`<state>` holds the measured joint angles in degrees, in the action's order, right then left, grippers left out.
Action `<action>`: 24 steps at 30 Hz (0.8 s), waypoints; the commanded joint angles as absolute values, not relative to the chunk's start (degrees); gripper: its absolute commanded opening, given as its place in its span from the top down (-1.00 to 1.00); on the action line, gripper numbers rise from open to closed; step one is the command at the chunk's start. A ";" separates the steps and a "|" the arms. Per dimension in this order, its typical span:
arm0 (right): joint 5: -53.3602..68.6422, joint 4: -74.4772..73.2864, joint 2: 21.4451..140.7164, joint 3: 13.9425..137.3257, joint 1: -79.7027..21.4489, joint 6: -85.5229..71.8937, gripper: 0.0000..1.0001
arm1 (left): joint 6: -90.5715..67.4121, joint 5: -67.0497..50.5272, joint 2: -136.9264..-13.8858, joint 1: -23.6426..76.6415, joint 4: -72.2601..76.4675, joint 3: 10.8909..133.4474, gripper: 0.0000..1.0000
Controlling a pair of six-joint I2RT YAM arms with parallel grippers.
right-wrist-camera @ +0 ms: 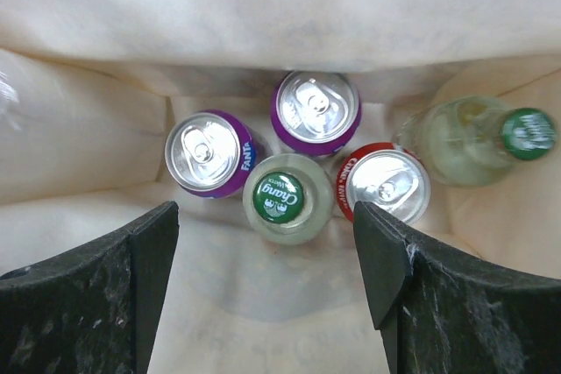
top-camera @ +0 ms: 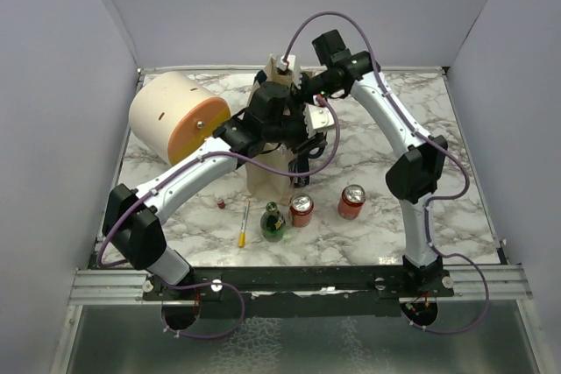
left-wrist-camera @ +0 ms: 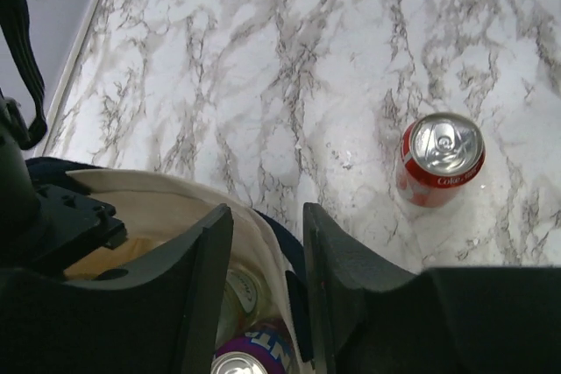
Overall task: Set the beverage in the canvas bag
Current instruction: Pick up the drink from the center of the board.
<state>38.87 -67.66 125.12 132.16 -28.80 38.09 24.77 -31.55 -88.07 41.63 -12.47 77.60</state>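
While the right gripper [right-wrist-camera: 266, 221] is hanging wide open and empty over the canvas bag [right-wrist-camera: 263, 15], two purple cans [right-wrist-camera: 209, 153], a red can [right-wrist-camera: 386, 186] and two green-capped bottles [right-wrist-camera: 285, 199] are sitting inside it; the left gripper [left-wrist-camera: 267, 216] is straddling the bag's rim, fingers slightly parted.

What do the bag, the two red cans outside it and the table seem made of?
Bag: matte cream cloth, likely canvas; soft folds. Red cans: metal, probably aluminium; shiny silver lids. Table: smooth, grey-veined like marble; perhaps only a print.
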 commanded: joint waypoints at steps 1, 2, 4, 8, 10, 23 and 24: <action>42.64 -59.92 118.00 132.96 -26.80 31.25 -0.59 | 27.65 -32.98 -86.29 42.01 -15.11 81.20 0.02; 42.55 -59.03 117.38 132.71 -26.59 30.57 -0.59 | 27.90 -32.84 -85.98 41.96 -15.59 81.55 -0.12; 42.25 -57.35 116.11 131.80 -26.10 29.33 -0.59 | 28.15 -32.83 -85.28 41.92 -16.85 82.13 -0.35; 41.54 -54.51 113.08 129.23 -24.97 27.08 -0.58 | 28.24 -33.48 -83.39 41.22 -19.73 83.71 -0.65; 40.58 -53.35 111.44 127.37 -24.56 26.20 -0.58 | 28.40 -33.51 -82.01 40.47 -20.70 83.92 -0.69; 34.88 -46.53 100.58 111.96 -23.02 22.96 -0.58 | 42.33 -39.26 -75.38 29.88 -43.58 87.22 -0.65; 34.56 -46.28 100.19 111.33 -23.02 22.96 -0.58 | 45.09 -39.43 -74.30 29.92 -47.00 86.94 -0.65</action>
<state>37.56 -51.07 104.73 114.59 -23.11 24.21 32.29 -34.48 -78.50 29.39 -31.03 85.12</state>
